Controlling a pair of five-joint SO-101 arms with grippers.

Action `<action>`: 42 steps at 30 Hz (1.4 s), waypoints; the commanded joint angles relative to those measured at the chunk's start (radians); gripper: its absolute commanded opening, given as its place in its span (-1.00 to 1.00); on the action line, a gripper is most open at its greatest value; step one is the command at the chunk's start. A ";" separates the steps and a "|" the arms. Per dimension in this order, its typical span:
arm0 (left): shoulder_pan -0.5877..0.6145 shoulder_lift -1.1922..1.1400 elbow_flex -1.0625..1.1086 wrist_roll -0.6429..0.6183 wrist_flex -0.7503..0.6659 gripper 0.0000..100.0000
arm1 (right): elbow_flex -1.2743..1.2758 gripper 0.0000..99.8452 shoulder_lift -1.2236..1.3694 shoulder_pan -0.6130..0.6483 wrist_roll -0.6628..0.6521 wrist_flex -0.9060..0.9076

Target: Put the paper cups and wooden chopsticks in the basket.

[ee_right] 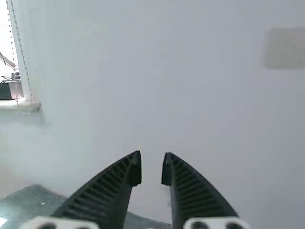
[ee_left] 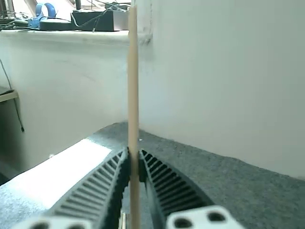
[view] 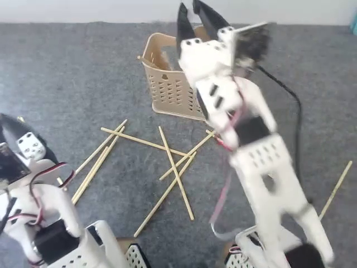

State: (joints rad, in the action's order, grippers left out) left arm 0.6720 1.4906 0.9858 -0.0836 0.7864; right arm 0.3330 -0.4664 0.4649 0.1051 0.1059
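My left gripper [ee_left: 134, 155] is shut on a wooden chopstick [ee_left: 132, 71] that stands straight up between its fingers. That arm sits at the table's near left, its gripper [view: 12, 129] raised above the carpet. The beige slotted basket [view: 170, 84] stands at the back centre, and a chopstick [view: 147, 60] pokes over its rim. My right gripper [view: 189, 8] hangs high over the basket, pointing away at the wall, open with nothing between its fingers [ee_right: 126, 179]. Several loose chopsticks [view: 167, 162] lie crossed on the grey carpet in front of the basket.
One more chopstick [view: 336, 188] lies alone at the right edge. The right arm's white body [view: 251, 139] stretches over the carpet's right half, with a black cable [view: 293, 103] behind it. A white wall rises past the carpet's far edge.
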 commanded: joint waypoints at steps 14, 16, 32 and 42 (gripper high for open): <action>-0.203 -0.542 -0.769 -0.221 0.238 -0.98 | 0.115 -0.89 -0.851 -0.467 0.034 1.339; -0.238 -0.655 -0.940 -0.241 0.305 -0.98 | 0.238 -0.89 -0.923 -0.532 -0.077 1.371; -0.674 -1.114 -1.466 -0.267 0.287 -0.98 | 1.071 -0.98 -1.353 -0.912 -0.247 1.073; -0.815 -1.326 -1.466 -0.262 0.012 -0.98 | 1.163 -0.98 -1.348 -1.066 -0.226 1.030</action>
State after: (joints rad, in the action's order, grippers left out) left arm -0.1074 0.2018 -0.4396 -0.3445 0.9030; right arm 1.5021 -1.7983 -0.5692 -0.1327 1.1538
